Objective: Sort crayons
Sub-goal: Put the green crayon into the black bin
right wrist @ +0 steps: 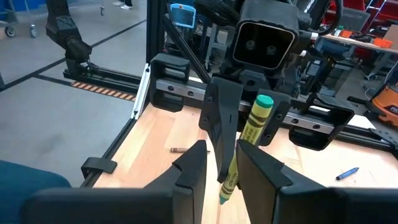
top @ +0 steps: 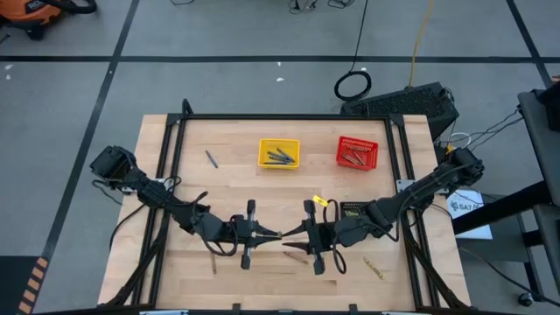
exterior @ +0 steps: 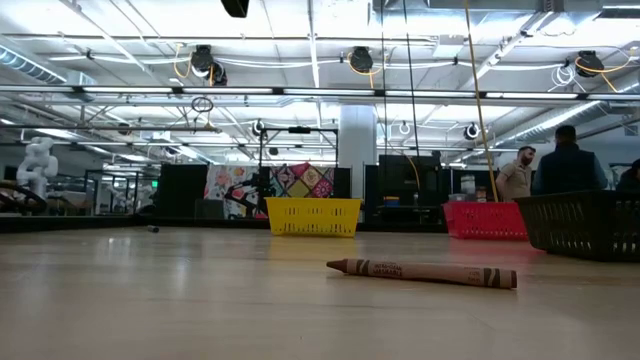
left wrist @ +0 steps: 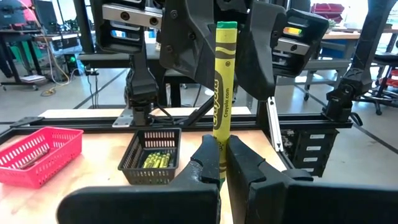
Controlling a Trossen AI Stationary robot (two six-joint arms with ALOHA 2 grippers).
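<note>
Only low view, brown crayon [exterior: 421, 271], people

Even, bright overhead light fills the scene; ceiling strip lights [exterior: 300, 92] glare white in the low view. Shadows on the table [top: 227, 188] are soft and faint. The near tabletop in the low view looks blurred, and the room behind is perhaps slightly overexposed.
</note>
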